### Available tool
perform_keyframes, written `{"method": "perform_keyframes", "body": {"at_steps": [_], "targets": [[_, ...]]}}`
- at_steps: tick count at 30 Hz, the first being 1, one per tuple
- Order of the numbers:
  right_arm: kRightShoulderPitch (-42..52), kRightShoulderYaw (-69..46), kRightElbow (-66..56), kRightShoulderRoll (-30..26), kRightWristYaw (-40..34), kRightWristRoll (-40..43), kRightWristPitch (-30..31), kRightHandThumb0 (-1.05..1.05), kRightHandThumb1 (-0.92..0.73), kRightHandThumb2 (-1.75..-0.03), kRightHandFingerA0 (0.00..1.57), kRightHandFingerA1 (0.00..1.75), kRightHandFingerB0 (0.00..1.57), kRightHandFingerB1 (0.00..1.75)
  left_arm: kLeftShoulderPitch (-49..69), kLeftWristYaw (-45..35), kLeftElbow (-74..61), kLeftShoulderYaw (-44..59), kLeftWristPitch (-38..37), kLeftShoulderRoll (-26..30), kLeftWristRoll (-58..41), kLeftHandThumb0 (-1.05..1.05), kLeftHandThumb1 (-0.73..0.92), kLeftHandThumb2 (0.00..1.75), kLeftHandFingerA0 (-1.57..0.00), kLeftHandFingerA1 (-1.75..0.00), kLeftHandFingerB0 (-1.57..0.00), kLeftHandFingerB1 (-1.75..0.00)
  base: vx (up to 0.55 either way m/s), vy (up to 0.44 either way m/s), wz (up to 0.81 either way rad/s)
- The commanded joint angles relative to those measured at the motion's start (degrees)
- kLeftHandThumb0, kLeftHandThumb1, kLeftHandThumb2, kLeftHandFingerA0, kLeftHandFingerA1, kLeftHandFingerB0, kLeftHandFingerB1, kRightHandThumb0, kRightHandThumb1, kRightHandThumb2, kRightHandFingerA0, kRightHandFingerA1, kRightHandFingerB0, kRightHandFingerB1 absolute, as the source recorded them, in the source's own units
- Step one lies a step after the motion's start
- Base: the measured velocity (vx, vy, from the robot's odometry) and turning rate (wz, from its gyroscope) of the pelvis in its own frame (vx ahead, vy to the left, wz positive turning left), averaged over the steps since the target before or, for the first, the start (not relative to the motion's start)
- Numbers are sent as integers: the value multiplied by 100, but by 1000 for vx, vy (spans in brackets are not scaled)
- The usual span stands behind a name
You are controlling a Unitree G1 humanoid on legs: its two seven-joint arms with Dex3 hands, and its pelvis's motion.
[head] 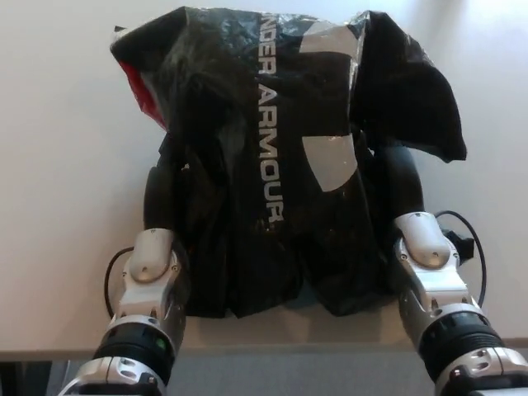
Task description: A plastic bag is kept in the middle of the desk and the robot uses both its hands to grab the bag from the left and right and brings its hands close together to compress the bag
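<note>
two hands flank the crumpled black plastic bag with white "under armour" lettering (pixel 272 157) you see in the head view, one pressed against each side of it. the bag lies in the middle of the pale, smooth counter (pixel 58 165), its lower edge close to the counter's near edge and its upper part bunched up toward the far side. a patch of red (pixel 142 91) shows at the bag's upper left corner, and a white logo shape sits to the right of the lettering.

your left hand (pixel 165 198) is black and lies against the bag's left side, touching the plastic; folds of the bag cover much of it, so you cannot tell from this view whether its fingers are spread or curled into the material. your right hand (pixel 400 186) is black too and rests against the bag's right side, with a flap of the bag hanging just above and partly over it; its fingers are hidden behind the plastic, so its state cannot be told either.

both silver wrists come in from the bottom of the picture, the left wrist (pixel 153 260) and the right wrist (pixel 425 243) well apart with the bag's lower part between them. a thin black cable (pixel 474 239) loops beside the right wrist.
</note>
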Motion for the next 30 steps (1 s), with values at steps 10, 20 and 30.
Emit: {"method": "perform_keyframes", "body": {"at_steps": [10, 20, 30], "targets": [[573, 1588, -1386, 609, 1130, 133, 71, -91, -83, -116, 6, 33, 4, 9, -60, 800, -99, -1414, 116, -43, 1192, -82, 92, 124, -1, -13, -2, -18, 0, 0, 0], [606, 2118, -1843, 577, 1287, 279, 847, -82, -92, -79, 3, 29, 0, 7, -40, 856, -242, -1981, -107, -104, 1449, -83, 91, 122, -3, -13, -5, -17, 0, 0, 0], [661, 1872, -1861, 529, 1496, 802, 1100, -96, -87, -121, 0, 16, 0, 4, 92, 1015, -521, -2149, 235, -94, 1516, -82, 90, 123, -7, -17, -8, -18, 0, 0, 0]]}}
